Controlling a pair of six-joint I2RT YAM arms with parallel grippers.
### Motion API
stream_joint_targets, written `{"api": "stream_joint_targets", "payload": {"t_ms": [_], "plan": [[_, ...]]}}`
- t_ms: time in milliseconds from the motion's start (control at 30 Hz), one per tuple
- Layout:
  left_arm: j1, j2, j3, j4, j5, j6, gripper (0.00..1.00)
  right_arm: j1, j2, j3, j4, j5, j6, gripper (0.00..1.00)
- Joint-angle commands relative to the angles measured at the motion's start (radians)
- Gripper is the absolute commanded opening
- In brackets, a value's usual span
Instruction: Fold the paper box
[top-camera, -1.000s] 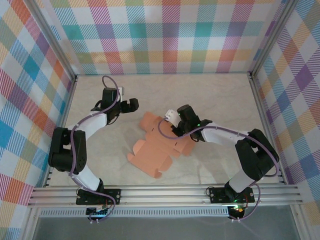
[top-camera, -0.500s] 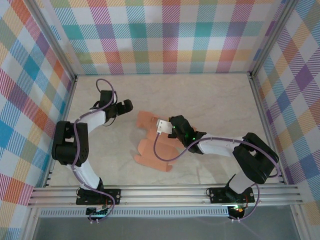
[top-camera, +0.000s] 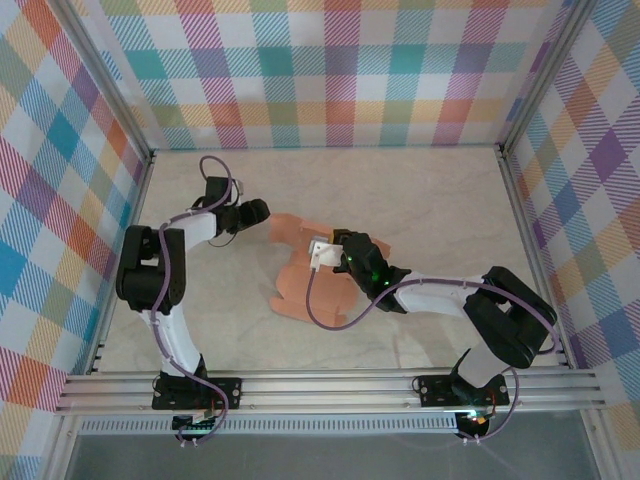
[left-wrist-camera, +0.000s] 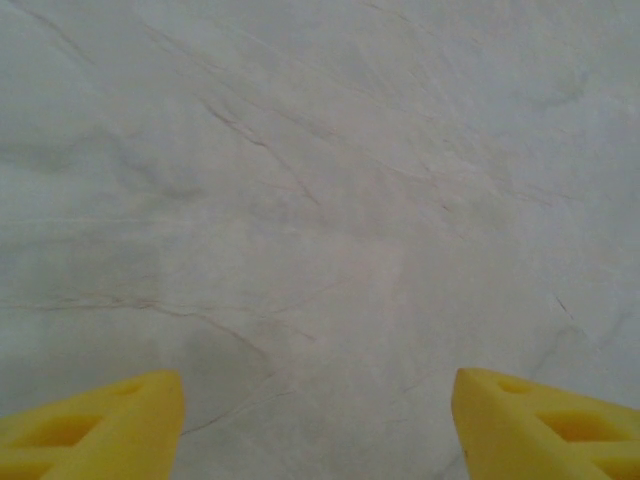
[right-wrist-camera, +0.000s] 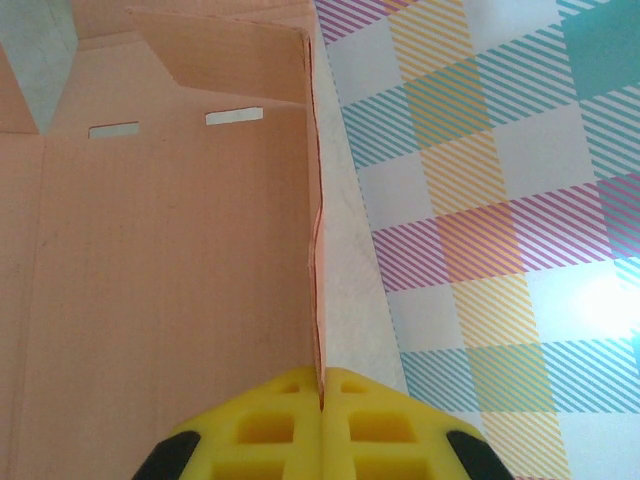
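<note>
"What's the right gripper (right-wrist-camera: 322, 388) got?"

"Its yellow fingertips (right-wrist-camera: 260, 430) are pinched tight on one raised edge of the paper box (right-wrist-camera: 170, 250), a thin salmon-orange die-cut cardboard sheet with two small slots (right-wrist-camera: 234, 117). The rest lies half lifted, mid-table."

"And the left gripper (left-wrist-camera: 318, 405)?"

"Spread wide, holding nothing, over the bare pale marbled table (left-wrist-camera: 300, 200), just at ten o'clock of the sheet."

"What worries you?"

"That pinch sits on a mere sliver. Pull hard and I reckon the card slips out, or buckles off its crease. With nothing pinning the flat part, the whole sheet may slide instead of folding."
</note>
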Motion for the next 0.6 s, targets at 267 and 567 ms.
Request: {"api": "stream_joint_targets", "payload": {"t_ms": [267,567], "plan": [[-0.087,-0.102,-0.099,0.077,0.156,0.098,0.61,0.015,0.059,-0.007,0.084,0.047,-0.058,0.00],[-0.110,-0.149,-0.220,0.152,0.149,0.064,0.60,0.032,0.167,-0.038,0.250,0.090,-0.162,0.00]]}}
